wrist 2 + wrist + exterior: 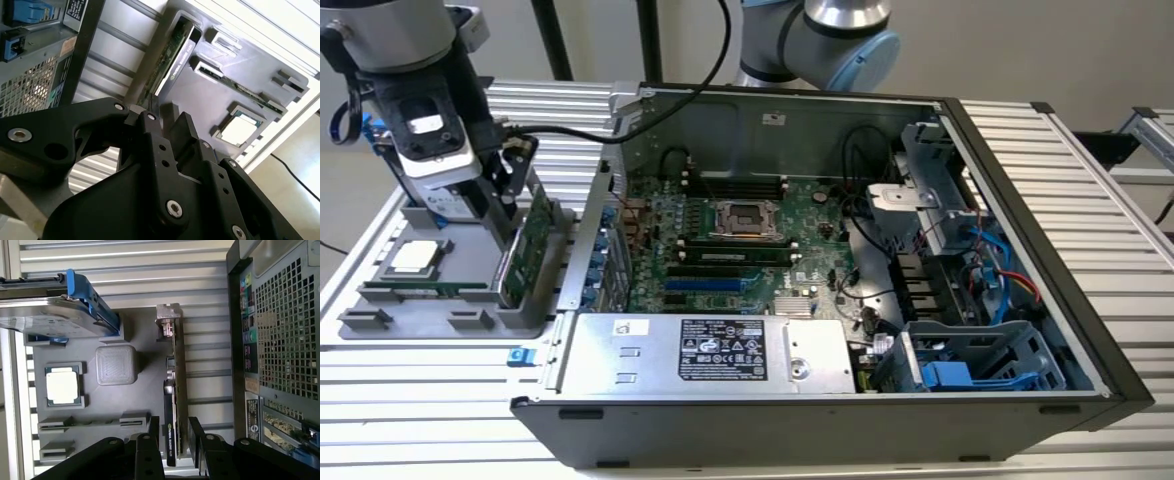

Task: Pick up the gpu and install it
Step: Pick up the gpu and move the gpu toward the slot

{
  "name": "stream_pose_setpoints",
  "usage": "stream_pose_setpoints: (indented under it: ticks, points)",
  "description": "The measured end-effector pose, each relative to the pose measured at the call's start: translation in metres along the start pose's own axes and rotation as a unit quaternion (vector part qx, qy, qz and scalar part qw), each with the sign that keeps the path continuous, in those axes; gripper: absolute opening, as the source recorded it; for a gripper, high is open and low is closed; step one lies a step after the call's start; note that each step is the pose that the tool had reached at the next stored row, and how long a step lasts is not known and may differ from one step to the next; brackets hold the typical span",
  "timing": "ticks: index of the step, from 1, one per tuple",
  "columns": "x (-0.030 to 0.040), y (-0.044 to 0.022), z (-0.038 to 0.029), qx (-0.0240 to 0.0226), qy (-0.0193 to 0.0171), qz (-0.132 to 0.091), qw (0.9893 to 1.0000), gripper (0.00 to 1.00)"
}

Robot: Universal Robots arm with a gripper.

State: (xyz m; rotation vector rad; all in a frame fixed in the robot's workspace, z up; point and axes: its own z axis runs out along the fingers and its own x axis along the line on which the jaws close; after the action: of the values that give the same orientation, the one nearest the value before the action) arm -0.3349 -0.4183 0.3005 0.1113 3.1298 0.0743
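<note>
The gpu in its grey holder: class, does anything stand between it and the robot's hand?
Nothing visible does. In the first wrist view the hand is right over one end of the gpu, which stands on edge in the grey holder. The hard drive and the processor sit apart from it.

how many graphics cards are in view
1: the gpu stands on edge in the grey tray beside the computer case, jaws of the gripper astride it. Others may be hidden.

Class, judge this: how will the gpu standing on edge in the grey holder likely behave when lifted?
The gpu looks like a rigid board, so probably stiff. Thin and on edge in the grey holder, it may tip once freed. Its exposed circuit board suggests fragility.
</note>
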Motion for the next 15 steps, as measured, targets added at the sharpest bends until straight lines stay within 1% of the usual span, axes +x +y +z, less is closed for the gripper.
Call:
stream_pose_setpoints:
  ticks: [12,15]
  points:
    - [-0.0001,-0.0011,0.0045,0.0000,0.0000,0.000,1.0000,1.00]
    - [-0.0001,-0.0012,0.0047,0.0001,0.0001,0.000,1.0000,1.00]
